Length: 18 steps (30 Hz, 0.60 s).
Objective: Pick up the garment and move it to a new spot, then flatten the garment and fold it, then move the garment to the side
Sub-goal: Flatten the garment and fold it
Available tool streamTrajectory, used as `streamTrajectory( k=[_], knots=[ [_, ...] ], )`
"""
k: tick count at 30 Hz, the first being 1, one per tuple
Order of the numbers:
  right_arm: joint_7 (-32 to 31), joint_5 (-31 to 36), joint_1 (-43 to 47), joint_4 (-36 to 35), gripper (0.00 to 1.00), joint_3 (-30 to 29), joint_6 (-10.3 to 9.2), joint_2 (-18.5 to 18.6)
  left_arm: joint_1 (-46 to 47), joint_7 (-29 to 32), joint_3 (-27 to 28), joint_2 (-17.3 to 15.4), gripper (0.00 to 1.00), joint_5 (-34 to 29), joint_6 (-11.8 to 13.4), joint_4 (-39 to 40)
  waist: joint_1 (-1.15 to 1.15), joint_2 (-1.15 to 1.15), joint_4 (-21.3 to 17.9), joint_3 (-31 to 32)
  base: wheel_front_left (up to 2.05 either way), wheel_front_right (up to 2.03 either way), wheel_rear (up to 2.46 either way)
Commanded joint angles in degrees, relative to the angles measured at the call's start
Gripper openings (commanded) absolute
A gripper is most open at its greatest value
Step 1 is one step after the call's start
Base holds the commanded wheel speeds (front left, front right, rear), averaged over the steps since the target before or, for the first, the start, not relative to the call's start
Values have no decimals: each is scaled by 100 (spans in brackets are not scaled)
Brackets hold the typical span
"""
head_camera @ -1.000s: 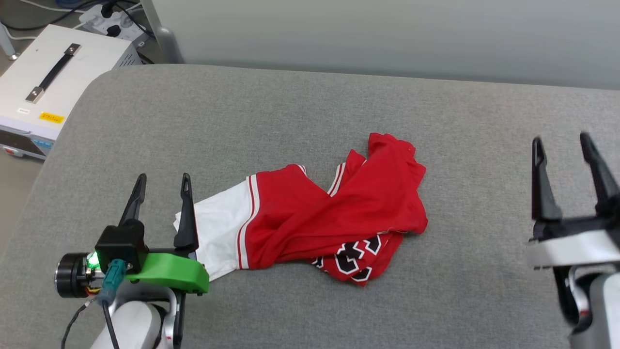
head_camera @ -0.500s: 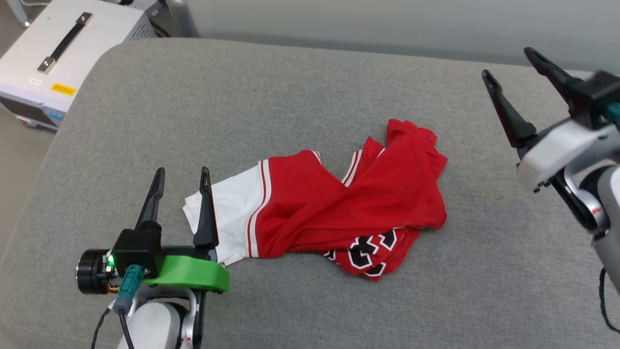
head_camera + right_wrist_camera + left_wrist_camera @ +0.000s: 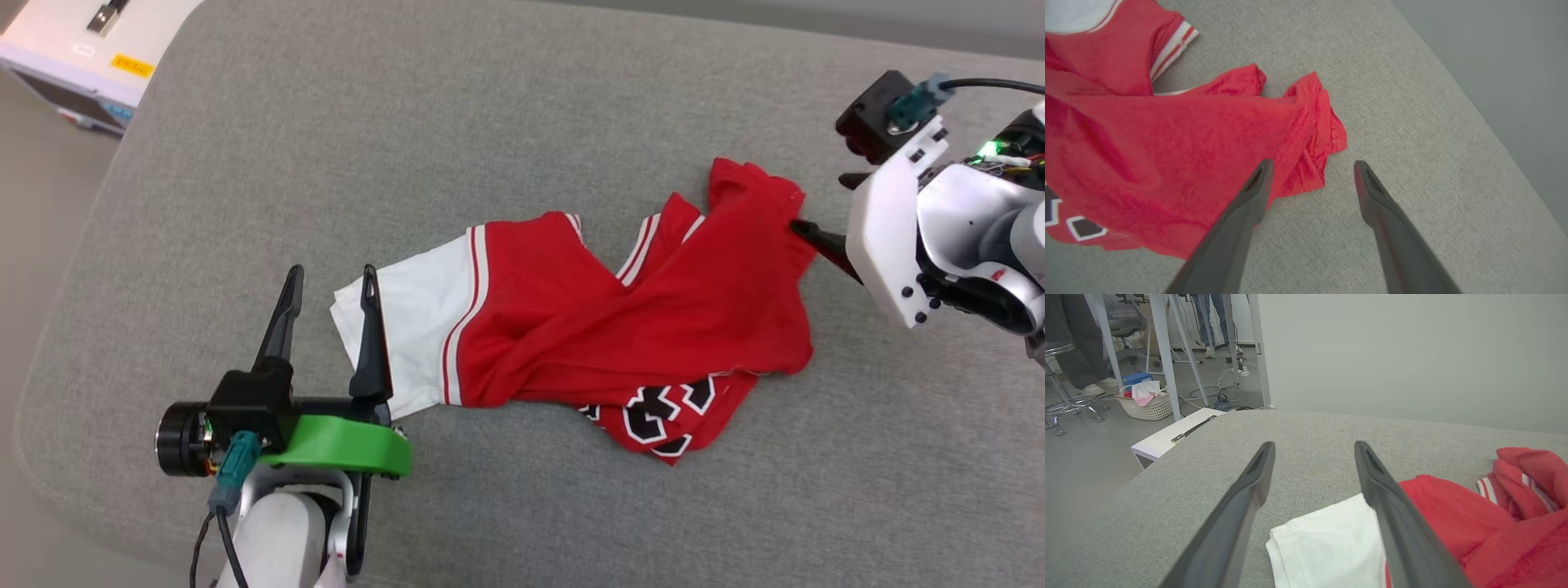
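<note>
The garment (image 3: 637,327) lies crumpled on the grey padded surface (image 3: 490,122), red with a white sleeve at its left end and black, white-outlined print at its lower edge. My left gripper (image 3: 331,273) stands open at the sleeve, its right finger over the sleeve's edge. The left wrist view shows the left gripper (image 3: 1314,445) with the white sleeve (image 3: 1327,547) low between the fingers. My right gripper (image 3: 820,204) points left at the garment's right edge. In the right wrist view the right gripper (image 3: 1313,163) is open, with a bunched red hem (image 3: 1310,171) between its fingertips.
A white box with a black handle (image 3: 73,49) sits beyond the surface's far left corner, also seen as the white box (image 3: 1175,435). Past it stand table legs (image 3: 1161,355), a basket (image 3: 1147,402), floor cables, a stool and a person's legs. A grey wall (image 3: 1412,355) backs the surface.
The camera has tilted down. My right gripper has swung from upright at the right side to pointing left at the garment's right edge. The left gripper has come down a little and the garment has stayed put.
</note>
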<state>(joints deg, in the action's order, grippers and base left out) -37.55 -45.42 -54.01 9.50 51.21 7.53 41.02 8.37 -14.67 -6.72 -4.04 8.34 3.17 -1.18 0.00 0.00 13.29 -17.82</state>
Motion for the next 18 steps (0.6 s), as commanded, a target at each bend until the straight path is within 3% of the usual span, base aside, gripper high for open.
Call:
streamTrajectory(
  k=[1,12,17,18],
  knots=[
    [-130,-78,-175,81,100,164,-4,25,135,-32,24,45,100,-47,-55,-12,0,0,235,-285,0,0,0],
    [-276,-279,-541,1286,100,1602,-4,-215,353,-32,-141,114,100,156,-21,-63,0,0,530,-705,0,0,0],
    [-48,-414,-590,1523,100,1948,-4,-247,370,-32,-164,115,100,195,42,-77,0,0,526,-684,0,0,0],
    [36,-415,-623,1530,47,1980,-4,-250,366,-32,-151,115,100,191,48,-83,0,0,509,-664,0,0,0]
  ],
)
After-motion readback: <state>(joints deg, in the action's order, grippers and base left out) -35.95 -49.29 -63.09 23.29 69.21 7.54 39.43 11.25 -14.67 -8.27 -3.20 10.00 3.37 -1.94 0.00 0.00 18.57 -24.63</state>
